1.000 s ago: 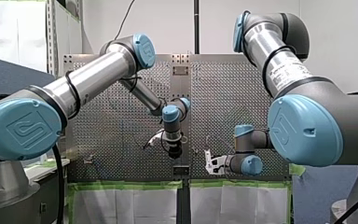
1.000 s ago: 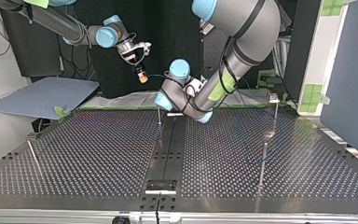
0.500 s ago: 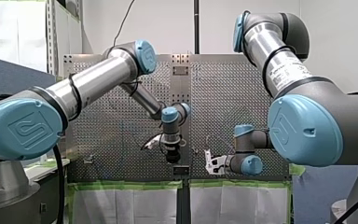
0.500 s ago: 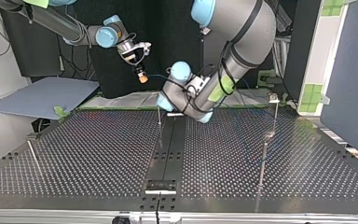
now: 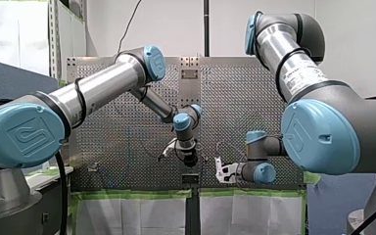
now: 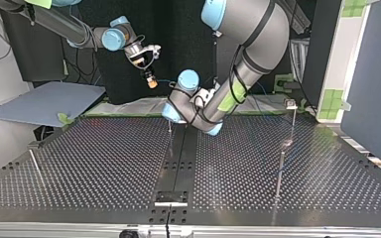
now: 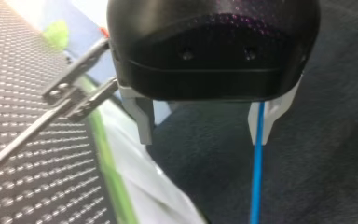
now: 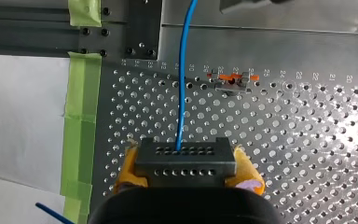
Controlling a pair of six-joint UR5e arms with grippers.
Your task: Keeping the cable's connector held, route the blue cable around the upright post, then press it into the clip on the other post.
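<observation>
My right gripper [image 8: 187, 164], its yellow pads [image 8: 248, 170] clamped tight on the grey connector [image 8: 185, 154], hangs above the perforated table [image 8: 307, 140] as the blue cable [image 8: 182, 93] runs straight ahead from the connector, passing beside an orange-marked clip [image 8: 230, 80]. My left gripper [image 7: 204, 133] stands with its pale fingers [image 7: 143, 116] wide apart and gripping nothing. The cable passes between them close along one finger, with a slim metal post [image 7: 23, 137] off to one side.
</observation>
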